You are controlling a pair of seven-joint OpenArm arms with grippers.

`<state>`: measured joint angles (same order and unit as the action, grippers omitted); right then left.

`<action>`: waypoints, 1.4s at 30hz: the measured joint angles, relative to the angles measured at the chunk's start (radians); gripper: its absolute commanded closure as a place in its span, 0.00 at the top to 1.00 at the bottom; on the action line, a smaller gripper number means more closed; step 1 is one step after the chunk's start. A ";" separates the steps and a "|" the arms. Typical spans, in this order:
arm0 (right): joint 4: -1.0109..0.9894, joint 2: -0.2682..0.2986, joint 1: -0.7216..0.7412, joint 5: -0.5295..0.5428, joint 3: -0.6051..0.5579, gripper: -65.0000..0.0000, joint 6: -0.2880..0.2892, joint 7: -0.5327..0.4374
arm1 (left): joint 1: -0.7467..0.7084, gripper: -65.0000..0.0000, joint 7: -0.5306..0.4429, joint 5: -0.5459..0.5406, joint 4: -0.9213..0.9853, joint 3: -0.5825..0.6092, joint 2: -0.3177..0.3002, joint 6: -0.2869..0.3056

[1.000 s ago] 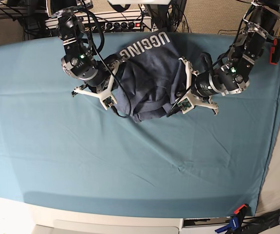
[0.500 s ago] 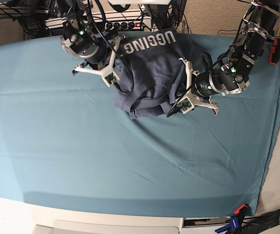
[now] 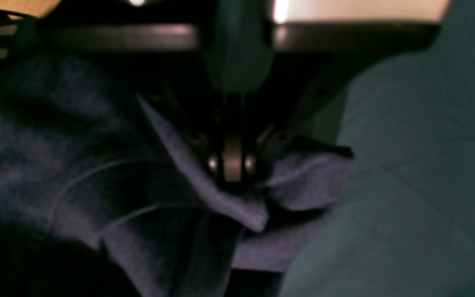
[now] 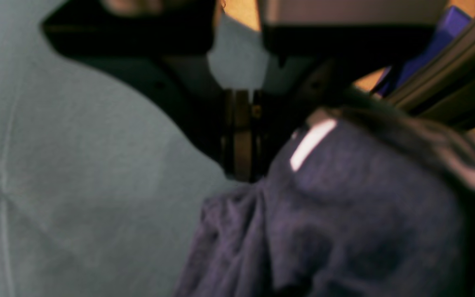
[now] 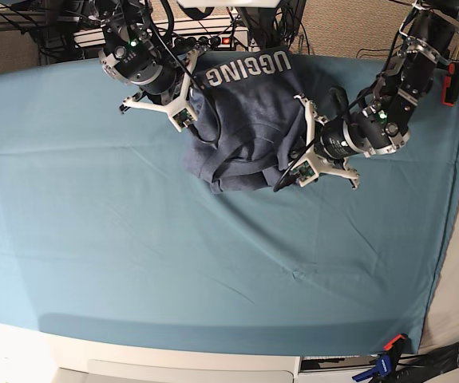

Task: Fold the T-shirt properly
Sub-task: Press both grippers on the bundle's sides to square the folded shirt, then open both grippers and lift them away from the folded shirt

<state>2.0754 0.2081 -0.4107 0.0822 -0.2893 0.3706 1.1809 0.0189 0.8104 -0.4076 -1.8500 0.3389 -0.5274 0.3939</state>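
T-shirt (image 5: pixel 249 120) lay bunched; left gripper (image 3: pixel 233 165) and right gripper (image 4: pixel 241 165) both clenched on fabric edges — uneven pull risked slip, deeper tangle, dragged teal cloth (image 5: pixel 133 255).

The T-shirt (image 5: pixel 249 128) is heathered slate-blue with white block lettering (image 5: pixel 249 69) at its twelve o'clock edge. The table cloth (image 5: pixel 133 239) beneath is plain teal.

The black-and-white left gripper (image 5: pixel 302 144) is held well above the table, jaws closed tight and pinching a fold of the slate-blue cotton T-shirt (image 5: pixel 249 128) at its edge. The matching right gripper (image 5: pixel 189 89) sits at the shirt's opposite edge, jaws likewise clamped on cloth.
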 measured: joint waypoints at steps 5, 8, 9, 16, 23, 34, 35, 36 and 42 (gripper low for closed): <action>0.057 -0.001 -0.033 0.062 -0.006 0.00 0.016 0.008 | 0.043 0.00 0.001 0.000 0.000 -0.001 -0.029 0.000; 0.061 -0.001 -0.038 0.062 -0.006 0.00 0.015 0.007 | 0.052 0.00 0.000 0.000 0.000 -0.001 -0.035 0.000; 0.061 -0.001 -0.039 0.062 -0.006 0.00 0.016 0.008 | 0.053 0.00 0.000 0.000 0.000 -0.001 -0.035 0.000; 0.061 -0.001 -0.041 -0.006 -0.006 0.00 0.019 0.005 | 0.053 0.00 0.000 0.000 0.000 -0.001 -0.032 0.000; 0.061 -0.001 -0.041 -0.158 0.006 0.00 -0.005 -0.026 | 0.053 0.00 0.000 0.035 0.000 -0.001 -0.032 0.000; 0.235 0.000 -0.018 0.022 0.235 0.00 -0.121 -0.103 | 0.053 0.00 0.000 0.195 0.000 0.001 -0.174 -0.154; 0.251 -0.001 -0.027 0.096 0.242 0.00 -0.109 -0.115 | 0.054 0.00 0.000 0.195 0.000 0.001 -0.188 -0.172; 0.262 -0.001 -0.038 0.172 0.243 0.00 -0.075 -0.120 | 0.054 0.00 -0.001 0.195 0.000 0.001 -0.202 -0.188; 0.263 -0.083 -0.095 0.508 0.207 0.00 0.132 -0.101 | 0.054 0.00 0.000 0.194 0.000 0.001 -0.232 -0.188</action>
<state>2.3383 0.1249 -0.5053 0.5900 -0.0822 0.5022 1.0801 0.0727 0.8104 -0.2134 -1.8496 0.3397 -0.7589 0.2062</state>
